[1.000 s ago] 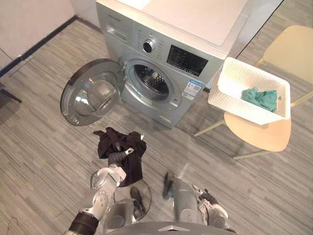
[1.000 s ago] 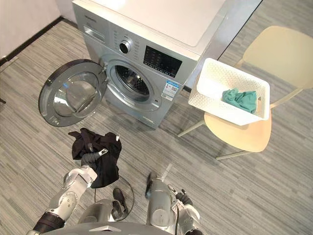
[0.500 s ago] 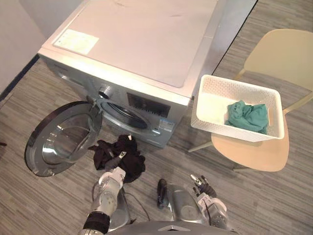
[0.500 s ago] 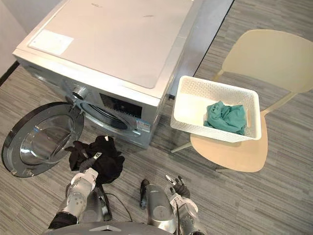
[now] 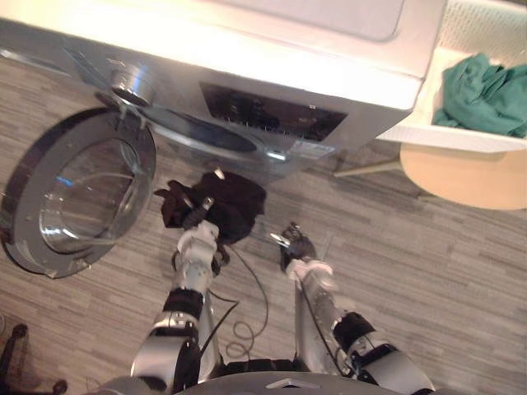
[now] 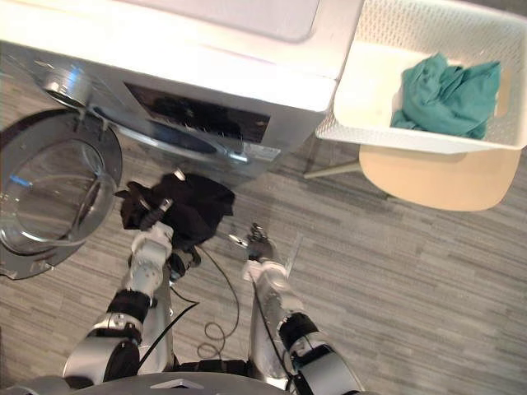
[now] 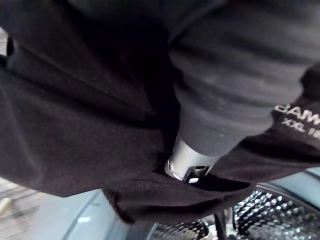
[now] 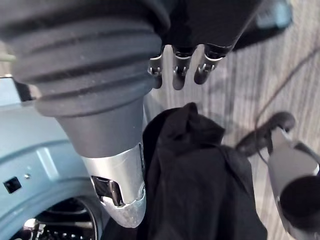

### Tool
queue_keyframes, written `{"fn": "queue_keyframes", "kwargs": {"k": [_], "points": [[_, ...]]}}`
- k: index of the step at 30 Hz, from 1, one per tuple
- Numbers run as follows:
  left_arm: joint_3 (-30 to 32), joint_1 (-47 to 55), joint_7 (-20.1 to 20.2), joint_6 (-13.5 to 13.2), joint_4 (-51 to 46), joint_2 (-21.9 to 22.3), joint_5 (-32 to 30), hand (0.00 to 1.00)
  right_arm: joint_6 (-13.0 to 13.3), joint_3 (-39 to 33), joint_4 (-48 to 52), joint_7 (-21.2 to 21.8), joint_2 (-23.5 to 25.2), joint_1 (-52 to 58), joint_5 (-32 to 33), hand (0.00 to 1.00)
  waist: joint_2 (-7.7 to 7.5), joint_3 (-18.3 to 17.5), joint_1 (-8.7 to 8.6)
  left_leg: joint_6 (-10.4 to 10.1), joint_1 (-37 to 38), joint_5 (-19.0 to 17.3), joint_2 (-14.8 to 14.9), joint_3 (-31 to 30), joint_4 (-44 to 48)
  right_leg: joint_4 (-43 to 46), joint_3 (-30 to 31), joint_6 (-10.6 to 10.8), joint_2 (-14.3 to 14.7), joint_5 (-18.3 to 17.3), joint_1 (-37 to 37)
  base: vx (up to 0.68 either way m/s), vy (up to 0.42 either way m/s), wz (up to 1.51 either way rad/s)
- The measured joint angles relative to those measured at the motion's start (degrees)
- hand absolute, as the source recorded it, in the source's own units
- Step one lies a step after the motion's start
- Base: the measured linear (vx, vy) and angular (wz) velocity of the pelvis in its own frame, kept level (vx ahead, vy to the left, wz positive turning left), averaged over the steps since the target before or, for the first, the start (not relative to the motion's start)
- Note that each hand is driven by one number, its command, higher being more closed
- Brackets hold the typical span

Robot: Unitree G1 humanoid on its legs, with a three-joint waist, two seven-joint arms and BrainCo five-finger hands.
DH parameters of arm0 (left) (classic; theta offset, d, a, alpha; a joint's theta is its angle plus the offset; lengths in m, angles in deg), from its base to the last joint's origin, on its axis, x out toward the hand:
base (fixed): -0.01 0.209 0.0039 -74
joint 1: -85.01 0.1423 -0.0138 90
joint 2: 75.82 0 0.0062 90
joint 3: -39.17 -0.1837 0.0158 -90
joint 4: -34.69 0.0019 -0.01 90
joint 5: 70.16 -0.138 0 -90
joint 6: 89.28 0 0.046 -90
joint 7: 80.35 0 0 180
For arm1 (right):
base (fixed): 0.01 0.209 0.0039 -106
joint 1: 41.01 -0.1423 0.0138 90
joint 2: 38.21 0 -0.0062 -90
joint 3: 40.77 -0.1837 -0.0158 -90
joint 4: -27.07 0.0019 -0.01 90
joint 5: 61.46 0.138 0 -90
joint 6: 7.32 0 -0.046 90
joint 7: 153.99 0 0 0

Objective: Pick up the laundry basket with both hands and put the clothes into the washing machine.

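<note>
A black garment (image 5: 235, 202) is gripped in the curled fingers of the left hand (image 5: 198, 240), just short of the washer's (image 5: 247, 49) open door (image 5: 74, 193) and not yet loaded, while the fingers of the right hand (image 5: 298, 249) are held loose and empty nearby, and a green cloth (image 6: 445, 90) is left in the basket (image 6: 362, 90), well beyond them.

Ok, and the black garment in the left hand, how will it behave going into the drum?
Probably floppy: the black garment bunches and droops around the left hand. Likely light, since one hand carries it. Loose folds may catch on the open door or the drum's rim.
</note>
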Motion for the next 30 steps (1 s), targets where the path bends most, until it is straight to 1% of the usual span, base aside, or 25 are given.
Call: {"fn": "queue_keyframes", "kwargs": {"k": [2,3,5,6,8,10,12,13,16,19,20,22,25,26,28,30], "points": [[1.62,-4.86,-0.84,-1.50,-0.19,-0.20,1.28,1.00,0.44,0.57,0.23,0.10,1.18,-0.93,1.74,0.00,-0.18,1.01,-0.02,0.44,-3.74,-0.57,0.70,-0.54,2.78,2.25,-0.09,-0.09,0.05,-0.55,-3.27,-0.04,-0.026,0.05],[3.19,-9.25,-1.63,-2.30,-1.45,-0.90,2.98,1.00,1.02,0.79,1.66,0.37,1.77,-1.23,3.41,0.00,-0.72,1.96,-0.10,0.78,-7.64,-1.44,1.51,-1.02,6.19,5.04,0.00,-0.10,0.09,-1.03,-6.90,-0.06,-0.034,0.01],[4.96,-13.13,-2.39,-3.09,-4.05,-1.98,4.64,1.00,1.88,0.78,4.94,1.15,2.41,-1.18,4.76,0.00,-1.12,2.67,-0.59,1.15,-12.39,-2.67,2.84,-2.25,10.79,8.47,-0.21,0.08,0.46,-1.49,-10.82,-0.07,-0.024,-0.04],[6.13,-16.56,-2.56,-3.74,-5.21,-3.45,6.53,1.00,2.67,0.68,7.22,1.98,2.59,-1.03,6.37,0.00,-1.57,2.97,-0.85,1.39,-16.27,-3.68,3.72,-3.02,14.36,11.51,-0.15,0.30,0.62,-2.00,-14.36,-0.09,-0.028,-0.04],[7.72,-20.79,-3.42,-4.64,-6.58,-6.50,8.62,1.00,3.75,0.51,11.05,3.62,2.88,-0.86,9.24,0.00,-2.29,3.45,-1.47,1.78,-21.19,-4.72,4.61,-3.90,18.62,15.39,0.06,0.28,0.65,-3.19,-18.86,-0.10,-0.044,0.01],[8.70,-24.05,-4.23,-5.72,-7.43,-10.59,10.49,1.00,4.67,-1.49,14.29,6.59,4.57,-0.83,14.28,0.00,-2.53,3.57,-1.77,2.04,-26.33,-5.04,5.20,-4.79,21.80,18.34,0.17,0.16,0.74,-3.77,-23.58,-0.11,-0.039,0.02],[8.53,-24.62,-4.68,-6.27,-9.71,-12.96,10.98,1.00,5.08,-1.90,16.90,7.22,4.90,-0.45,16.82,0.00,-2.62,3.62,-1.87,2.07,-28.86,-5.00,5.54,-5.22,22.74,19.13,-0.06,0.10,0.80,-3.73,-25.82,-0.10,-0.018,0.02],[8.43,-24.90,-4.71,-6.37,-11.07,-14.02,10.98,1.00,5.05,-2.77,18.96,7.46,5.02,0.28,18.38,0.00,-2.68,3.65,-1.66,2.16,-29.98,-4.88,5.79,-5.38,23.03,19.18,-0.31,0.06,0.85,-3.67,-26.70,-0.10,-0.019,0.00],[7.66,-27.04,-4.90,-6.75,-11.83,-16.36,10.98,1.00,5.16,-3.99,21.79,8.42,5.80,1.67,19.48,0.00,-2.93,3.65,-1.56,2.22,-31.41,-4.76,6.30,-5.35,23.09,18.76,-0.63,-0.01,0.97,-3.09,-27.91,-0.05,-0.009,-0.05],[3.72,-33.80,-4.99,-7.41,-11.88,-20.22,11.37,1.00,5.05,-4.09,25.69,9.09,5.73,2.84,21.26,0.00,-3.36,3.62,-1.68,3.08,-33.82,-4.13,6.63,-5.31,22.88,17.54,-0.70,-0.05,1.46,-1.50,-29.89,-0.01,0.014,-0.12],[1.48,-37.22,-4.98,-7.47,-11.91,-21.85,11.65,1.00,5.01,-4.14,26.86,9.61,5.72,2.90,21.62,0.00,-3.63,3.63,-1.82,3.33,-34.85,-3.94,6.77,-5.20,22.56,16.74,-0.71,0.05,1.66,-0.88,-30.77,0.00,0.036,-0.13],[-1.77,-41.75,-4.98,-7.57,-11.91,-23.30,12.13,1.00,5.01,-4.22,28.04,10.00,5.71,2.95,22.87,0.00,-3.85,3.71,-2.01,3.63,-35.76,-3.63,6.78,-4.87,21.76,15.33,-0.75,0.36,1.76,0.00,-31.56,0.01,0.047,-0.12],[-9.53,-49.20,-4.75,-7.65,-11.91,-25.46,13.24,1.00,4.34,-4.89,28.98,10.50,5.70,3.14,23.61,0.00,-4.04,3.77,-2.11,3.94,-35.82,-3.44,6.81,-3.36,20.33,13.10,-0.40,0.95,1.74,1.14,-31.89,0.03,0.051,-0.10],[-10.91,-50.65,-4.43,-7.63,-11.91,-26.11,13.22,1.00,4.19,-5.23,29.14,10.99,5.70,3.16,23.63,0.00,-4.05,3.77,-2.09,3.99,-35.82,-3.41,6.81,-3.15,20.06,12.66,-0.37,1.03,1.74,1.35,-31.93,0.02,0.039,-0.09],[-16.42,-56.52,-2.77,-7.24,-11.87,-28.56,12.78,1.00,3.39,-5.69,29.50,11.57,5.72,3.19,23.67,0.00,-4.06,3.78,-2.30,4.02,-35.83,-3.40,6.85,-2.41,19.32,11.30,-0.34,1.45,1.79,1.96,-32.02,0.02,0.046,-0.10],[-18.63,-60.01,-0.86,-7.05,-11.21,-29.90,11.59,1.00,3.04,-5.69,29.70,11.73,5.72,3.19,23.67,0.00,-4.07,3.78,-2.45,4.07,-35.83,-3.38,7.00,-1.87,19.00,10.28,-0.29,1.65,1.86,2.55,-32.10,0.02,0.045,-0.12]]}}
